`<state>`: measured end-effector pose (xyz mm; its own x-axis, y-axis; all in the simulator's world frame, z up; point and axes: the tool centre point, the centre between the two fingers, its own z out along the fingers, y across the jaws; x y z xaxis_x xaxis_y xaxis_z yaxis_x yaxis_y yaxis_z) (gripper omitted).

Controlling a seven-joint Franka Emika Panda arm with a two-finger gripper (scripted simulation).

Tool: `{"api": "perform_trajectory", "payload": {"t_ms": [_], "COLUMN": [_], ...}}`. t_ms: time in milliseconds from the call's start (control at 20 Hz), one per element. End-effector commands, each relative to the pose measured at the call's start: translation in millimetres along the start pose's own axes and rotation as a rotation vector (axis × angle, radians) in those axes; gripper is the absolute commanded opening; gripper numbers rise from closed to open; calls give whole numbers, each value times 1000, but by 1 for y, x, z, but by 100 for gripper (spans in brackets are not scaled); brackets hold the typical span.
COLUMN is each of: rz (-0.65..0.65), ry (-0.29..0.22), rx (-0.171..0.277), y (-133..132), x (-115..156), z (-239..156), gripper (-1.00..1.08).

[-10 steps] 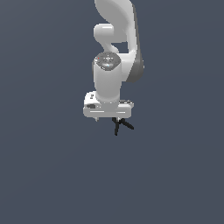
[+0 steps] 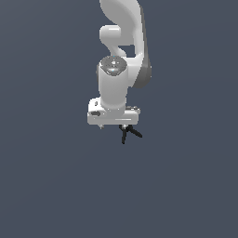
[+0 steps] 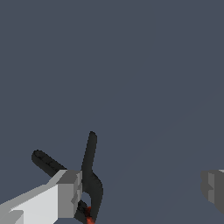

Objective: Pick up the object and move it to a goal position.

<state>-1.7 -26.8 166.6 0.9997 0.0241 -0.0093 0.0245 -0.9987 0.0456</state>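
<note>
Gripper (image 2: 122, 125) over the small black object (image 2: 129, 132), fingers set wide apart.
One finger (image 3: 65, 194) touches and half-covers its hub; the other (image 3: 213, 186), at three o'clock, is cut off by the wrist view's frame.

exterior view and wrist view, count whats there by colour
black: 1, the small three-armed piece under the arm
white: 1, the robot arm with its tool, whose two fingers stand wide apart in the wrist view
total: 2
</note>
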Motion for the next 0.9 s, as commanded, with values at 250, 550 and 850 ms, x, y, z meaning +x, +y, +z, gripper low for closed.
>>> {"api": "perform_trajectory", "payload": {"t_ms": [250, 550, 850], "rz": [-17, -72, -168], "ry": [0, 2, 7], "rx": [0, 7, 21], "y": [-3, -18, -43], "x": [-2, -14, -38], "z": [4, 22, 52], "gripper": [100, 100, 100]}}
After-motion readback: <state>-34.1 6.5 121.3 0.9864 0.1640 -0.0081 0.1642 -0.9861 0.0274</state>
